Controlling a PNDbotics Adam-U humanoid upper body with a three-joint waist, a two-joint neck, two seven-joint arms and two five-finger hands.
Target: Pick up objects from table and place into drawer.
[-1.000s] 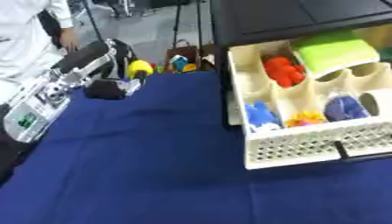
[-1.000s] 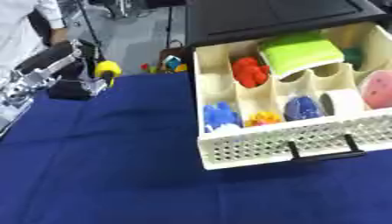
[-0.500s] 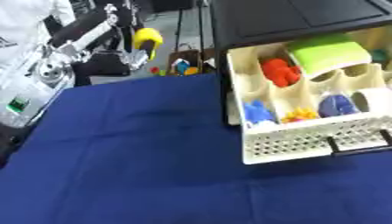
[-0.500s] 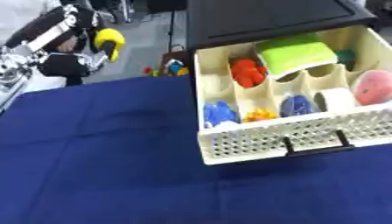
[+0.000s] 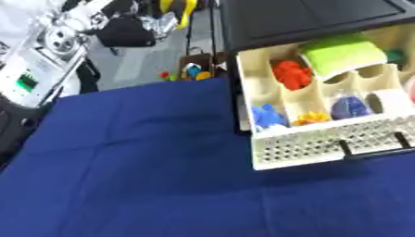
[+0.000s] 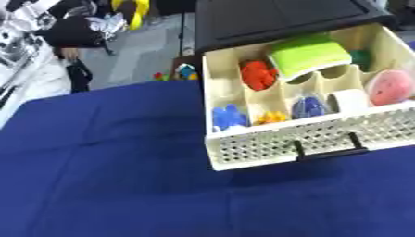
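My left hand [image 5: 132,30] is raised at the upper left, beyond the table's far edge, its fingers curled on a yellow curved object [image 6: 134,8] that shows at the top edge. The cream drawer [image 6: 267,149] stands pulled out of a black cabinet [image 6: 267,16] on the right. Its compartments hold a red toy [image 6: 258,74], a green sponge [image 6: 308,53], a blue toy [image 6: 229,115], an orange piece [image 6: 272,117], a dark blue toy [image 6: 306,106], a white roll [image 6: 350,99] and a pink ball [image 6: 387,88]. My right hand is out of sight.
A dark blue cloth [image 5: 146,176] covers the table. Small colourful things [image 5: 191,73] lie just past its far edge, by the cabinet's left side. My silver and white left arm [image 5: 40,55] crosses the upper left corner.
My left hand has raised the yellow object it already held in the air, further up and to the right. The camera has also shifted.
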